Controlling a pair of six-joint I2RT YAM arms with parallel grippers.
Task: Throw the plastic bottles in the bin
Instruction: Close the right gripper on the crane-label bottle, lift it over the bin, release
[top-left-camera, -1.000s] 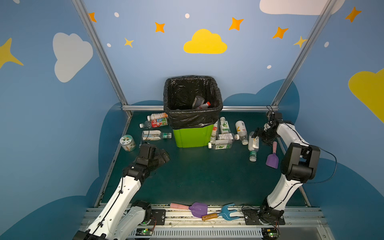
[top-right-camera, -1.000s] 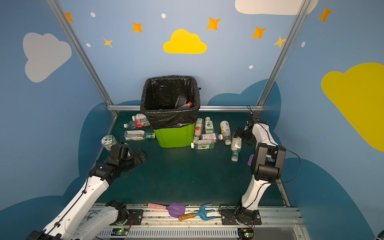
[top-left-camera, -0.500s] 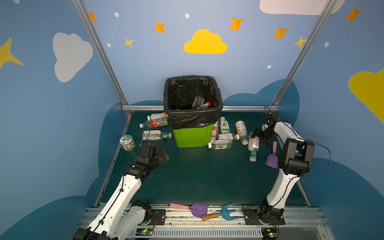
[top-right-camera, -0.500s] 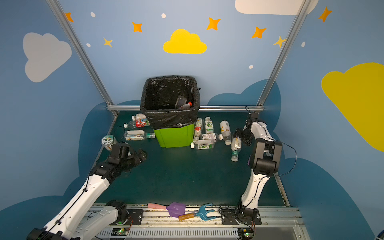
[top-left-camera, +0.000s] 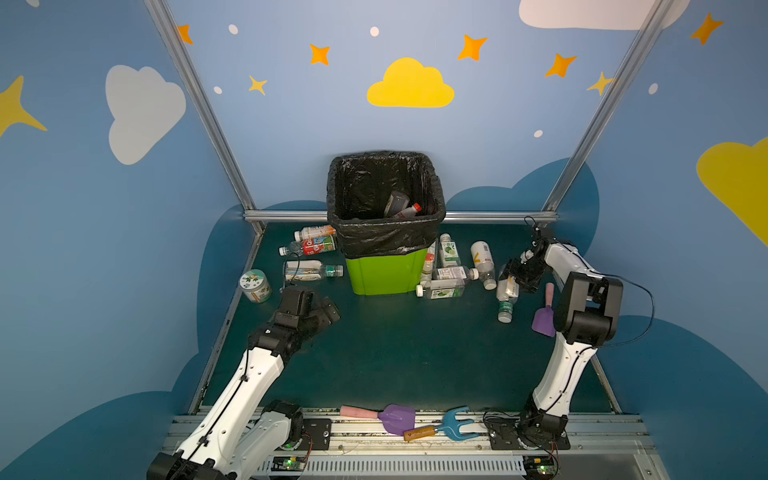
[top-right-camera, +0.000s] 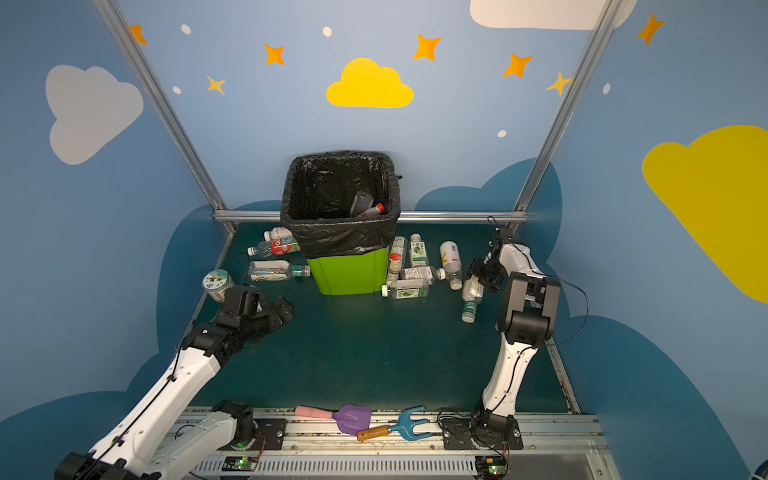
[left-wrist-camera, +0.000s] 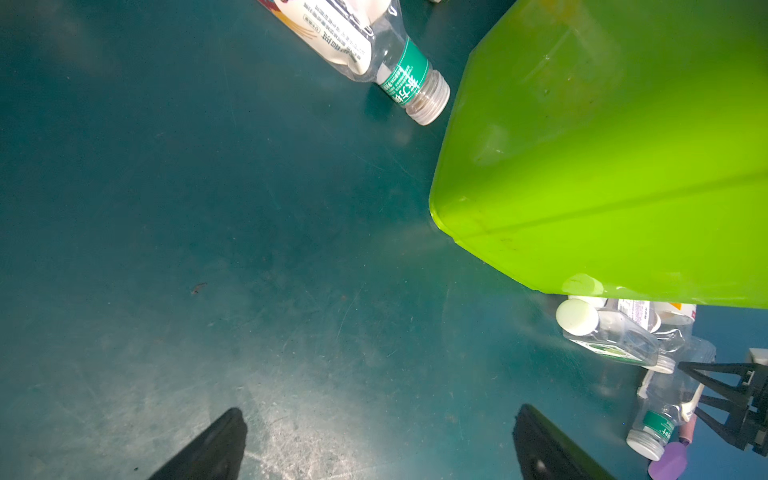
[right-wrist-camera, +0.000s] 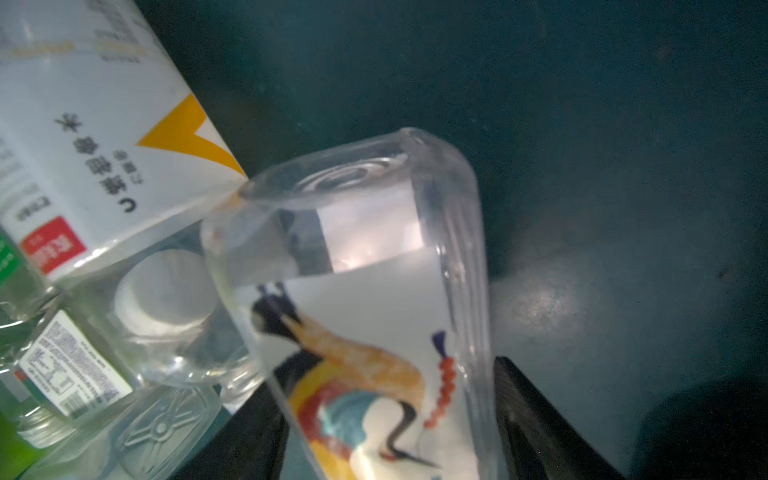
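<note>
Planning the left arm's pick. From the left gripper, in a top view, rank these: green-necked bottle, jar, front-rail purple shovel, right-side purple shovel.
1. Green-necked bottle, just beyond the left gripper.
2. Jar, at left.
3. Front-rail purple shovel, near edge.
4. Right-side purple shovel, far right.

On my feed the bin (top-left-camera: 386, 276) is lime green with a black liner (top-left-camera: 384, 239), the bench (top-left-camera: 395, 353) dark teal. The clear bottle (right-wrist-camera: 374, 332) carries a white label printed with an orange, red and blue bird; the white bottle (right-wrist-camera: 124, 137) shows a yellow chevron and a red patch. The shovel (top-left-camera: 543, 322) is purple, pink-handled.
</note>
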